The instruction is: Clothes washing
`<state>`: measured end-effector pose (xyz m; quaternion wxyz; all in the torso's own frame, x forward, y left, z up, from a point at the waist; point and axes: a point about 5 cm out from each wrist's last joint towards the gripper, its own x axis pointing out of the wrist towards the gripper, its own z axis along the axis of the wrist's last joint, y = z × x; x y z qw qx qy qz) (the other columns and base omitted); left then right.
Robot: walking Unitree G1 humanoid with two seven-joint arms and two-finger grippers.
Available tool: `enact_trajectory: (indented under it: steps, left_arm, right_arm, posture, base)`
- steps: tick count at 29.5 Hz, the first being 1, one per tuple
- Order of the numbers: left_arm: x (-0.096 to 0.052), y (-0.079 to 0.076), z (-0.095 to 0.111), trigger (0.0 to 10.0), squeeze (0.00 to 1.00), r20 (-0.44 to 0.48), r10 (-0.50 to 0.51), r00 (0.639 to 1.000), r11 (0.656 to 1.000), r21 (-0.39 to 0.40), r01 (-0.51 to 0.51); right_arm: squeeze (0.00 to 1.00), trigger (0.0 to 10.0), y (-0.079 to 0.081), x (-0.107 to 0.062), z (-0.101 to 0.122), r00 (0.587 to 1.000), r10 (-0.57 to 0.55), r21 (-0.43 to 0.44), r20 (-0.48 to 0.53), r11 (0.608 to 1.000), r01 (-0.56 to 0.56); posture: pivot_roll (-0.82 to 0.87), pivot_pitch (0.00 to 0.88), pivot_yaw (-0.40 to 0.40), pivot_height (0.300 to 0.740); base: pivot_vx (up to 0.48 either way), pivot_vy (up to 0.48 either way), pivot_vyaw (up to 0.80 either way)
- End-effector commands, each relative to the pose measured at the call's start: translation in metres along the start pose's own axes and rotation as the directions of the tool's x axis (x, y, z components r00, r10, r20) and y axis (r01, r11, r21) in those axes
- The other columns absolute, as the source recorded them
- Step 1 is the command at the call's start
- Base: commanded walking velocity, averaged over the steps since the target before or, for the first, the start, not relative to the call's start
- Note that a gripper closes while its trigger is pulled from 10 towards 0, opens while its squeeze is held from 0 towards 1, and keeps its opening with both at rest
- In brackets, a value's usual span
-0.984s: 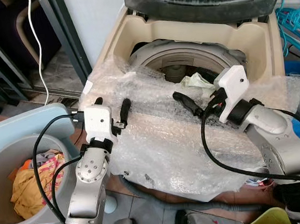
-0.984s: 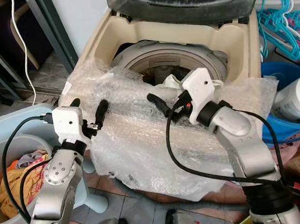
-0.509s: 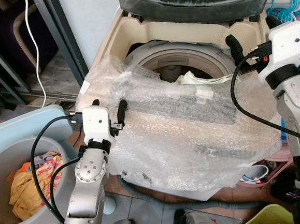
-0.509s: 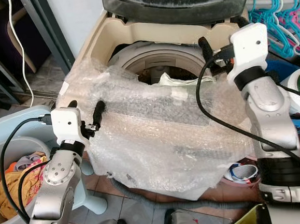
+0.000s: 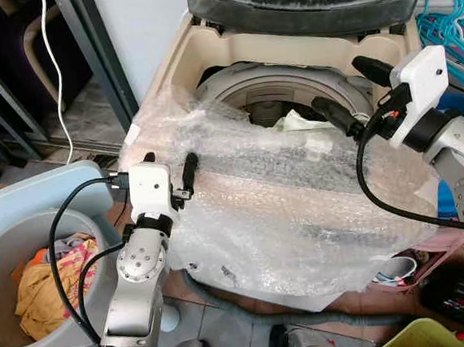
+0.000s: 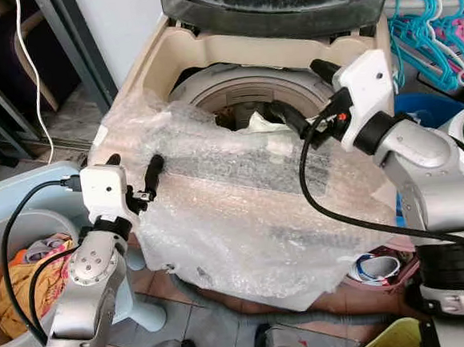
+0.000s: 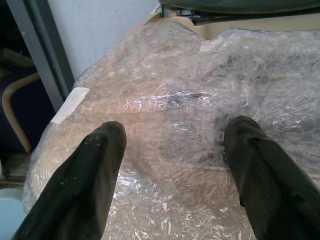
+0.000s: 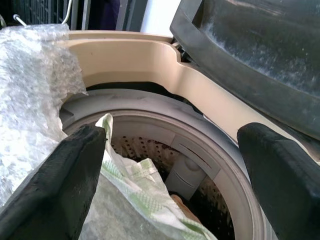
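"Where's the washing, then?"

"Some is already in the beige top-loading washing machine (image 5: 206, 43), lid up: a pale green-and-white cloth (image 8: 135, 185) hangs over the near rim of the drum. The rest, orange and yellow clothes (image 5: 40, 285), sits in the grey plastic bucket (image 5: 4, 240) down on the left."

"And the arms?"

"The right gripper (image 5: 353, 92) hovers over the right side of the drum mouth, fingers spread wide, holding nothing. The left gripper (image 5: 170, 172) rests by the near left corner, just as wide and empty, above the crinkled clear bubble wrap (image 5: 283, 210) draped over the machine's front."

"So what would you do?"

"I'd guess that cloth needs pushing in. Bring the right fingers down on the fold at the rim, close on fabric alone, and keep off the wrap so it doesn't drag into the drum."
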<state>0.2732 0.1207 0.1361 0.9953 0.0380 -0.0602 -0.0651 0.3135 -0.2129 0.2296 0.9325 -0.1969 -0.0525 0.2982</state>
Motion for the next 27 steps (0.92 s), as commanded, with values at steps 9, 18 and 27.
enact_trajectory:
  steps: [9, 18, 27]
  left_arm:
    - [-0.001, 0.004, -0.008, 10.0, 0.0, -0.041, 0.002, 0.999, 1.0, 0.017, -0.002]
    - [-0.001, 0.004, -0.008, 10.0, 0.0, -0.039, 0.005, 0.999, 1.0, 0.017, -0.004]
    - [0.005, 0.003, -0.007, 10.0, 0.0, -0.033, 0.002, 0.999, 1.0, 0.009, -0.002]
  right_arm:
    - [0.0, 10.0, -0.004, 0.005, -0.027, 0.981, -0.109, -0.107, -0.16, 0.99, 0.093]
    - [0.0, 10.0, 0.002, 0.012, 0.023, 0.916, -0.343, 0.009, 0.209, 0.937, 0.349]
    - [0.0, 10.0, 0.054, 0.016, 0.021, 0.908, -0.342, 0.16, 0.243, 0.937, 0.311]
  posture:
    - [-0.07, 0.105, 0.021, 0.74]
    - [-0.07, 0.097, 0.022, 0.74]
    - [-0.09, 0.09, 0.031, 0.74]
  base:
    - [0.0, 0.0, 0.0]
    - [0.0, 0.0, 0.0]
    - [0.0, 0.0, 0.0]
